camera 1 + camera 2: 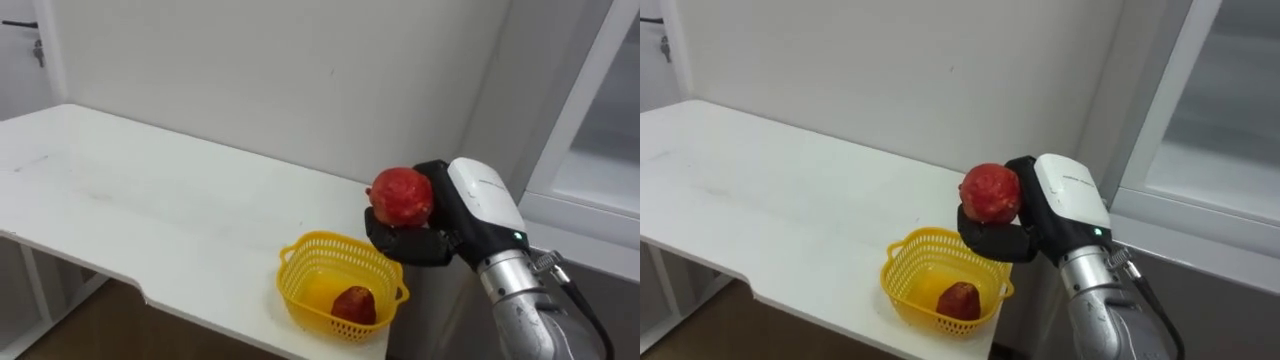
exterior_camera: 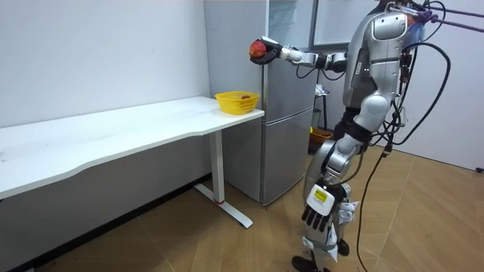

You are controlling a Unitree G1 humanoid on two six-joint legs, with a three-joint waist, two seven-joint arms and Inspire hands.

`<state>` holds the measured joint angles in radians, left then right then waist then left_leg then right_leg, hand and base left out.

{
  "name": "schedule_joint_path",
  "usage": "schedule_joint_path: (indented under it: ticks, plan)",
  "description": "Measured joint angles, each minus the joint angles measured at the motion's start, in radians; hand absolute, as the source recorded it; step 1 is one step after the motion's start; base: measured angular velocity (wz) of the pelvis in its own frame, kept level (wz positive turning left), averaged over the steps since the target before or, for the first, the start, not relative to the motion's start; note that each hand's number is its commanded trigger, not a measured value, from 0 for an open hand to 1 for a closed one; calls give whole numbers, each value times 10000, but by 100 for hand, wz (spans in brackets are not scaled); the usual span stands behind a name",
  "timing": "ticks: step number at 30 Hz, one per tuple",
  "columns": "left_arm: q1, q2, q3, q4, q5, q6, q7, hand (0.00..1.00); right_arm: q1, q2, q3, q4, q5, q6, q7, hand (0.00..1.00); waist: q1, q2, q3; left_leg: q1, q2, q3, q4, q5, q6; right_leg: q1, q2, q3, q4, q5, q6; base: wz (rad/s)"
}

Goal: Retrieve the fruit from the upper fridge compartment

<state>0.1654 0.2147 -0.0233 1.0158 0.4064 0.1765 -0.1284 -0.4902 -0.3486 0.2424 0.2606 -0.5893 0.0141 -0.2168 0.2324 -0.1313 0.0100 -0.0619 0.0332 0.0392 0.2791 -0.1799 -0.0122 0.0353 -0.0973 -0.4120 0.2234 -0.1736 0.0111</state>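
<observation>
**Right hand holding a red fruit above the basket**

We are viewing the right hand (image 1: 418, 243) as it is reaching in from the lower right. Its dark fingers and thumb are curling round a red fruit (image 1: 402, 195) and cupping it from below and behind. The fruit is hanging in the air, higher than the yellow basket (image 1: 300, 251) and a little to its right, touching nothing but the hand.

The basket is sitting at the near right end of the white table (image 1: 150, 200), and a second red fruit (image 1: 354, 305) is lying inside it.

In the room view we are seeing the robot standing upright beside the grey fridge (image 2: 287, 136). Its left hand (image 2: 318, 217) is hanging by its leg, fingers loose and holding nothing.
</observation>
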Motion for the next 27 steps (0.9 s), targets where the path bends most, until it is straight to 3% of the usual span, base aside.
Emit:
schedule_joint_path:
  ticks: [10,11,12,13,14,18,21,24,27]
  plan:
    - [20,4,-6,-55,5,57,-121,0,-230,0,-2,559,-184,-1,5,100,120,54,8,-139,-10,-143,136,16,-8,-10,78,-18,-2,3,23,3]
    - [19,6,-6,-59,2,57,-121,0,-230,-1,-2,559,-219,-1,6,91,141,56,8,-140,-10,-147,136,19,-4,-9,79,-20,-3,4,23,0]
    - [14,14,-45,-59,-17,56,-116,0,-249,-1,21,725,-279,-17,4,72,189,63,10,-143,-13,-162,138,21,-4,5,80,-34,-7,5,20,4]
    - [5,21,-114,-59,-16,56,-106,0,-336,15,92,971,-258,-15,37,22,218,76,14,-160,-18,-181,158,20,-4,10,80,-49,-6,6,19,5]
    - [-7,21,-128,-57,-6,55,-105,0,-374,29,143,1199,-259,-8,128,0,231,79,16,-174,-21,-190,162,19,-4,-2,80,-54,-5,6,19,6]
    - [-84,21,-231,-88,-3,52,-95,0,-328,198,528,2173,-275,310,894,0,434,121,39,-458,-41,-214,188,43,17,-280,55,-48,94,37,-20,1]
    - [-75,40,-213,-130,-2,49,-102,0,-329,248,528,2308,-267,308,1090,0,475,178,77,-685,-84,-227,132,116,49,-540,6,-57,171,59,-27,3]
    - [-86,134,-215,-75,-14,19,-102,0,-350,242,524,2304,-113,305,1114,0,471,107,43,-634,-125,-227,54,135,58,-526,-45,-72,167,29,24,6]
    - [-175,113,-221,26,-8,-115,-97,0,-357,219,521,2340,-26,310,1112,0,454,38,67,-574,-135,-227,31,134,60,-441,-60,-54,153,27,29,8]
